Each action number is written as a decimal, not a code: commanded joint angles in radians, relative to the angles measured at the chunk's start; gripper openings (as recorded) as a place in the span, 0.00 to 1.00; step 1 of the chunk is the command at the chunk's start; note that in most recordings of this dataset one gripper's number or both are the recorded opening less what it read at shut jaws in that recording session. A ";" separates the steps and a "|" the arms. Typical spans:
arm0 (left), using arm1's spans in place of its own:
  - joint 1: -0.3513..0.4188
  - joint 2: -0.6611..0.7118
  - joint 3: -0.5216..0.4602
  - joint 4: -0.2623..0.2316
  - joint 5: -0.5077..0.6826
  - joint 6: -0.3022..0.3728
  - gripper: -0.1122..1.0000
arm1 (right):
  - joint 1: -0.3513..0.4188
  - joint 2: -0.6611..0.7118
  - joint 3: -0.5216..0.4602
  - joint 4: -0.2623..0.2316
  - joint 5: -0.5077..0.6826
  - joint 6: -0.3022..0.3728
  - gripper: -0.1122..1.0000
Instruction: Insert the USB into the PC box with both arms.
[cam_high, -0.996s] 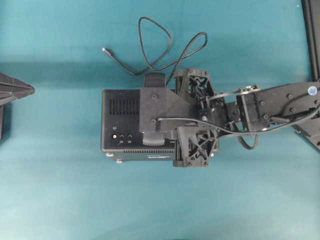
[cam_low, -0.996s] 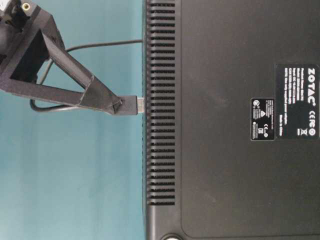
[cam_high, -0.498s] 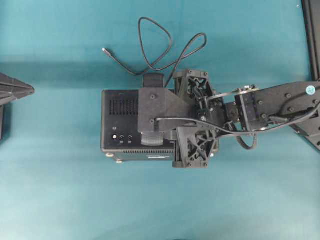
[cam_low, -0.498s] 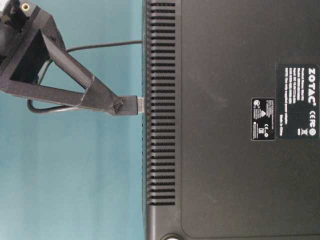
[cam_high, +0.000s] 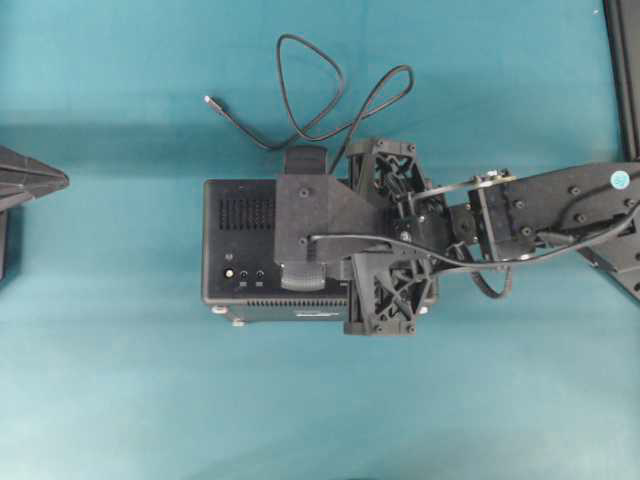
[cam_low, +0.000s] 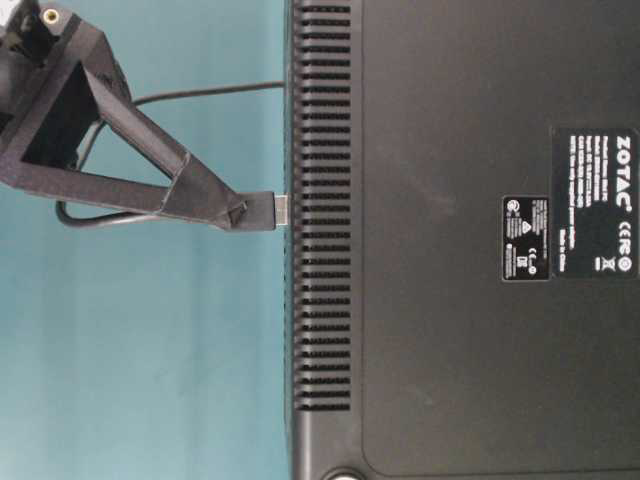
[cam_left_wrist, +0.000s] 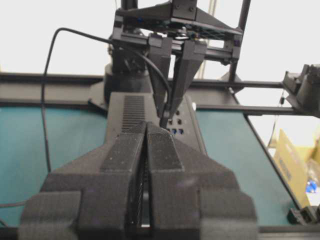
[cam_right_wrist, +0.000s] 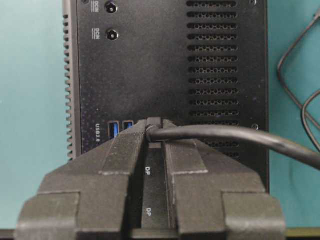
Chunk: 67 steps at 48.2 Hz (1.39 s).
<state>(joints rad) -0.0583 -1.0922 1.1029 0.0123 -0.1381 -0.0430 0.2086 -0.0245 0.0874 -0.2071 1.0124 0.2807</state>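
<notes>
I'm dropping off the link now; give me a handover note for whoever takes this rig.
Left end effector: shut, empty, parked apart from the PC box.
Right end effector: pinching the USB at the box's port face, beside the blue ports.
Done: plug picked up and brought to the port.
Left: some metal tip shows, so press home, then release.

A flat teal table with a matte surface fills the scene, evenly lit from above. At its far edge runs a black metal frame rail; behind it is bright white glare. A yellow cardboard box sits far right.
</notes>
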 joint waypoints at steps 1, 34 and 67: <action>0.000 0.008 -0.012 0.003 -0.005 -0.003 0.10 | 0.003 -0.008 -0.015 0.005 0.002 0.005 0.26; 0.000 0.006 -0.011 0.003 -0.005 -0.005 0.10 | 0.003 -0.029 -0.077 -0.031 0.040 0.005 0.49; 0.000 0.006 -0.017 0.003 -0.006 -0.005 0.10 | 0.005 -0.029 -0.061 -0.058 -0.015 0.008 0.26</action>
<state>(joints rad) -0.0583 -1.0907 1.1045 0.0123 -0.1381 -0.0460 0.2086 -0.0215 0.0368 -0.2623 1.0017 0.2823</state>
